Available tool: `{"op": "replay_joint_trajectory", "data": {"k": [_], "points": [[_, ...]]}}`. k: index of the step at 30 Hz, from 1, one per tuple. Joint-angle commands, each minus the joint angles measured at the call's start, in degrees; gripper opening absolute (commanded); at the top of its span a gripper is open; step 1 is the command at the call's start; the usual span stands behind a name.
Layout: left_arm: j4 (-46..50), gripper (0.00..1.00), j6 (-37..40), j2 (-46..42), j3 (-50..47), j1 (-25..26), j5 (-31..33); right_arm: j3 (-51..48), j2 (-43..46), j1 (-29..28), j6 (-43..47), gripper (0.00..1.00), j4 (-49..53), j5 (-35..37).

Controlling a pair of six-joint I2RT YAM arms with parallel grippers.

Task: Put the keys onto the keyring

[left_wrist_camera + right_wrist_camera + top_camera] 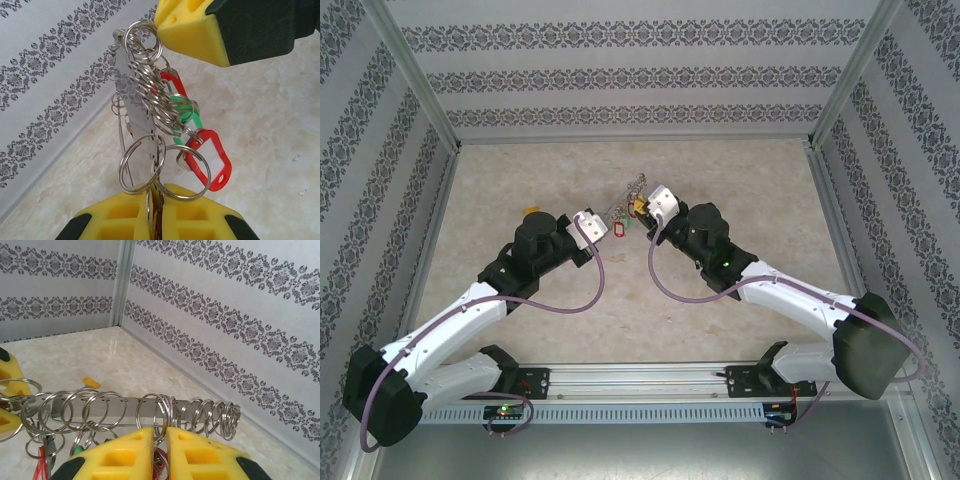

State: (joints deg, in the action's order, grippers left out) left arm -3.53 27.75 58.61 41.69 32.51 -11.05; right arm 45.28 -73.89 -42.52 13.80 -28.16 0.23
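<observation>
Yellow foam tips of the left gripper (156, 197) are pressed together on the metal strip (141, 165) at the bundle's low end. The right gripper (160, 432) is part open at a ring midway along the keyring (127, 401). The left arm holds the keyring off the table (740, 170), just 12 o'clock of centre in the top view, and its straight run is strung with many such rings. A red-tagged key (210, 162) and a green-tagged key (189, 119) dangle from them, so most of the set looks threaded. One small yellow piece (532, 213) lies on the table at 9 o'clock of the left gripper. If it is a key, it remains to be threaded.
</observation>
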Motion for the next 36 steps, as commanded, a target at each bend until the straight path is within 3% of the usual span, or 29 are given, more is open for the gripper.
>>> {"op": "replay_joint_trajectory", "data": {"k": [1,7,10,14,18,23,30,32,33,36], "points": [[-6.93,0.00,-0.23,-0.95,1.12,0.27,-4.55,1.95,-1.41,-1.00,-0.27,0.15,-0.88,1.64],[-7.28,0.00,-0.57,-1.13,0.68,0.36,-5.17,2.91,-2.41,-0.97,-0.54,0.16,-1.08,2.75],[-7.62,0.00,-0.72,-1.22,0.47,0.36,-5.27,3.50,-3.29,-0.99,-1.56,0.25,-1.35,3.12],[-7.88,0.00,-0.95,-1.30,0.31,0.49,-5.12,3.97,-4.40,-1.02,-2.33,0.26,-2.23,3.20],[-7.81,0.00,-1.23,-1.39,0.14,0.45,-4.60,4.32,-4.69,-1.05,-2.09,0.16,-2.57,2.50],[-7.90,0.00,-2.00,-1.57,-0.19,0.47,-3.41,3.48,-3.77,-1.02,-1.25,0.16,-2.80,1.74],[-8.91,0.01,-2.77,-2.31,-1.90,0.49,-2.61,0.19,-0.05,0.55,0.54,0.04,-2.80,-2.81],[-8.81,0.10,-3.77,-2.70,-2.54,0.45,-2.01,-0.43,0.98,1.41,0.88,0.03,-2.37,-4.33],[-8.78,0.23,-4.37,-3.03,-3.01,0.45,-1.89,-0.67,1.45,2.01,1.00,0.03,-2.03,-5.46],[-8.91,0.48,-5.84,-4.64,-4.18,0.29,-3.15,-1.22,2.73,3.61,2.24,0.02,-0.78,-9.10]]}}
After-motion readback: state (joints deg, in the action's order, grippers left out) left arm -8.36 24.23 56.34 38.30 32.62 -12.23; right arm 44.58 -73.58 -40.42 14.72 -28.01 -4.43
